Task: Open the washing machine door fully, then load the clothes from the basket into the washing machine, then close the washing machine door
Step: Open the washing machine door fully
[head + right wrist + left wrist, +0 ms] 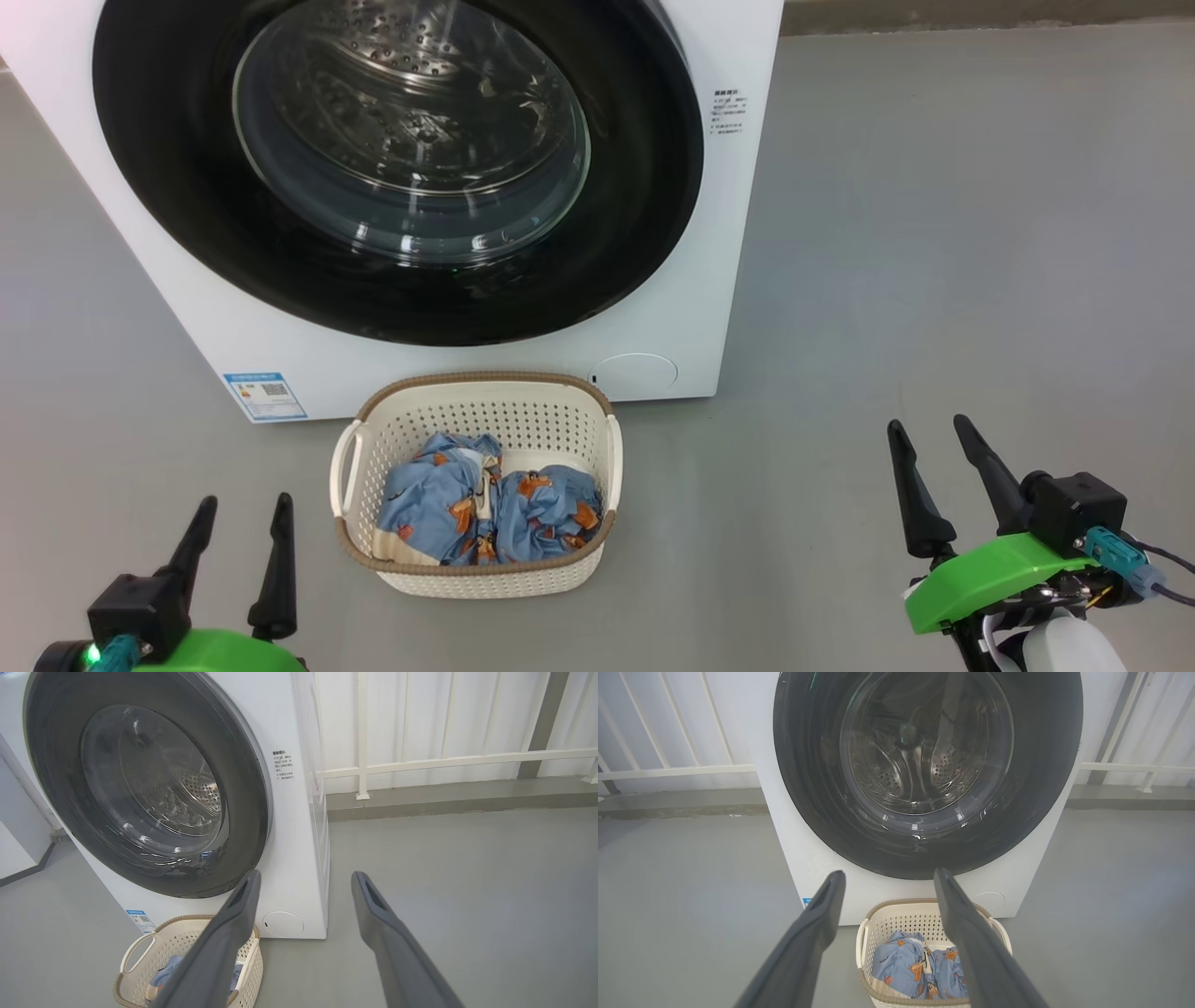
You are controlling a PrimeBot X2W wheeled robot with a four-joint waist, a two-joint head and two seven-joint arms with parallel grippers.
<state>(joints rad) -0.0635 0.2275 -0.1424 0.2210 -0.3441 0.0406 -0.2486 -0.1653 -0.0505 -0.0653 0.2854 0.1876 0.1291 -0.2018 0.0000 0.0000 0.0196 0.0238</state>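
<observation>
Both jaws spread, empty; wrist views reveal white railing behind washing machine.

My left hand has two long, tapering black fingers rising from a bright green shell. Beside them I see a boxy black block, a teal plug and a small glowing green light. My right hand is built alike, with a green cover, a black housing, a teal connector with a thin dark cable, and a white forearm. On the wrist cameras, both pairs of fingers look matte dark grey.
</observation>
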